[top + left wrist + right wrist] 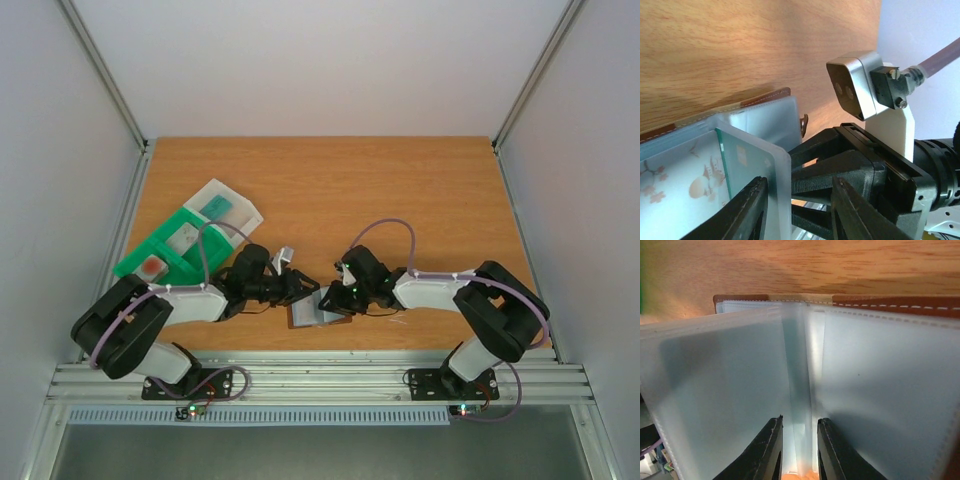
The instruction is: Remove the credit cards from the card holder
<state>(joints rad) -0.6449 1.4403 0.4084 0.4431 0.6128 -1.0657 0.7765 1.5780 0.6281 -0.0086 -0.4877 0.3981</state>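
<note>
I see the card holder [315, 313] lying open at the middle of the counter's [420, 190] near edge. The right gripper [799, 420] has narrow jaws nipped on its middle fold. The left gripper [799, 184] has its jaws apart around a clear sleeve [783, 175]. The pale teal card [746, 160] sits inside that sleeve.

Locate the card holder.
Top view: the card holder sits open by the table's near edge, centre, between the left claw and right claw.
</note>
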